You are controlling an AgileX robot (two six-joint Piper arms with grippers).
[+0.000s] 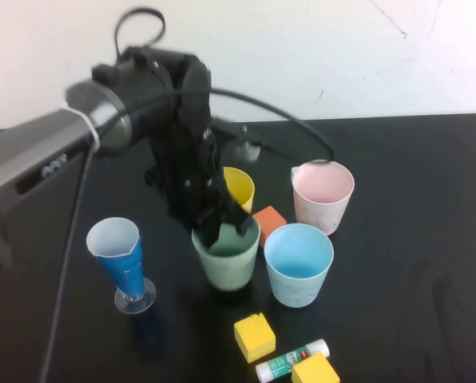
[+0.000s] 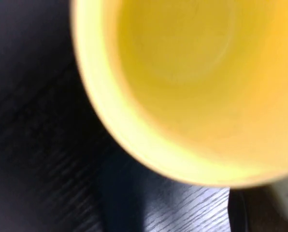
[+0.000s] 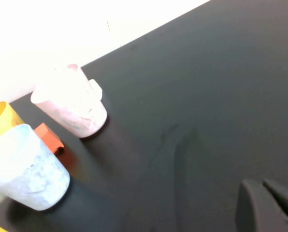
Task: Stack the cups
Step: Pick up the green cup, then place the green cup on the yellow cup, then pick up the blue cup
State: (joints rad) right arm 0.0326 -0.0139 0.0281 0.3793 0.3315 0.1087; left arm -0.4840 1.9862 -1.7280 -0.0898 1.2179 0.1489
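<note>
The green cup (image 1: pixel 226 262) stands at the middle of the black table (image 1: pixel 414 239). The yellow cup (image 1: pixel 241 186) is just behind it, the light blue cup (image 1: pixel 298 267) to its right and the pink cup (image 1: pixel 323 194) at the back right. All are upright and apart. My left gripper (image 1: pixel 225 227) is shut on the green cup's far rim, between it and the yellow cup. The yellow cup (image 2: pixel 192 82) fills the left wrist view. My right gripper (image 3: pixel 261 185) is shut and empty above bare table, right of the pink cup (image 3: pixel 71 104) and the blue cup (image 3: pixel 25 169).
A tall blue-and-white conical cup (image 1: pixel 120 259) on a clear foot stands at the left. An orange block (image 1: pixel 269 221) sits between the cups. Two yellow blocks (image 1: pixel 254 336) (image 1: pixel 315 370) and a glue stick (image 1: pixel 292 359) lie near the front edge. A white wall (image 1: pixel 342 48) is behind.
</note>
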